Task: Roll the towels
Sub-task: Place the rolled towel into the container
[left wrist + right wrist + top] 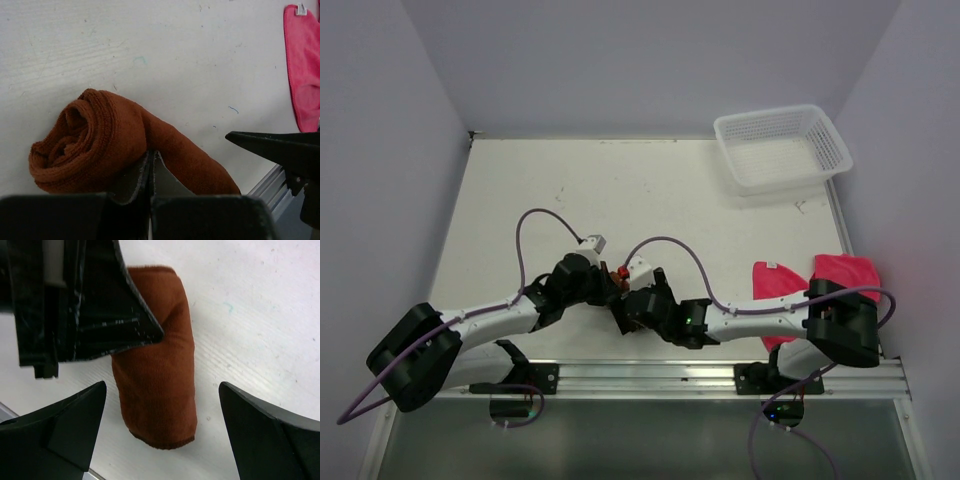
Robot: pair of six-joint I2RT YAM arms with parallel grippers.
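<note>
The rust-brown towel (100,140) lies on the white table as a roll, its spiral end to the left in the left wrist view. My left gripper (151,156) is shut, its tips pressed against the roll's side; no cloth shows between the jaws. My right gripper (163,385) is open and straddles the roll's other end (160,390) without touching it. In the top view both grippers (610,285) (627,310) meet near the front middle and hide most of the roll (619,271). The pink towel (790,280) lies flat at the right, partly under the right arm.
A white mesh basket (780,150) stands at the back right corner. An aluminium rail (720,375) runs along the table's near edge, close in front of the roll. The pink towel also shows at the top right of the left wrist view (302,75).
</note>
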